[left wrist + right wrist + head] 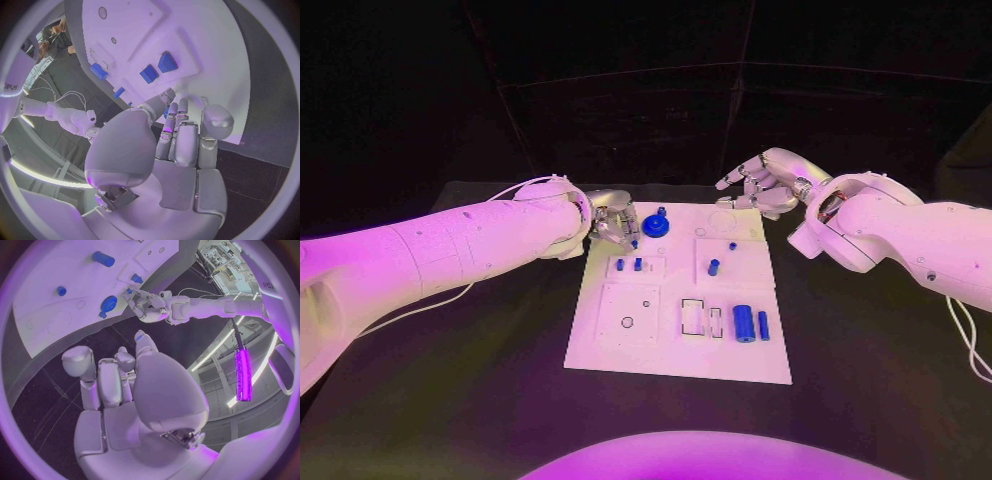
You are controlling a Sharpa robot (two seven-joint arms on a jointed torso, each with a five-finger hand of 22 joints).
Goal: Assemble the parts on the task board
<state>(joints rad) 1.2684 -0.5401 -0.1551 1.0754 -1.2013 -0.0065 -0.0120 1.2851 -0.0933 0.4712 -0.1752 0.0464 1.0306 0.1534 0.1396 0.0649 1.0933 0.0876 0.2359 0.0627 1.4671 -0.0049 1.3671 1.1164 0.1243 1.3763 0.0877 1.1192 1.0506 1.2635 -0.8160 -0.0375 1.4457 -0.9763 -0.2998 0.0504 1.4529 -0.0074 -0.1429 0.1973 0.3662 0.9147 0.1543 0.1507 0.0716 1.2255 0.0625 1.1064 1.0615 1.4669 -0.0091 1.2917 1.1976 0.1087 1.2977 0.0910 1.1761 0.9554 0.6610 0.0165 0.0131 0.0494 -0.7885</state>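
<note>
The task board (678,345) is a white plate lying in the middle of the black desk (877,370), its long side running from 6 o'clock to 12 o'clock in the head view. Several shallow recesses are cut in it. Toward 5 o'clock of the board a thick blue cylinder (744,324) and a thinner blue bar (763,323) lie side by side, just beside a narrow rectangular slot (692,317). Near the board's middle a short blue peg (713,267) stands upright, and a very small blue piece (733,245) is near it. At 9 o'clock of the peg two small blue blocks (629,265) sit close together. Toward the 12 o'clock end there is a round blue part (656,226) with a dark stem on top.

The left hand (610,226) is at the 11 o'clock corner of the board, just beside the round blue part. Its fingers (177,131) are curled in close together, the tips over the board at a small blue piece. I cannot tell if they pinch something.

The right hand (764,184) hovers beyond the 1 o'clock corner of the board. Its fingers (103,380) are bent, a little apart, and hold nothing; they touch no part.
</note>
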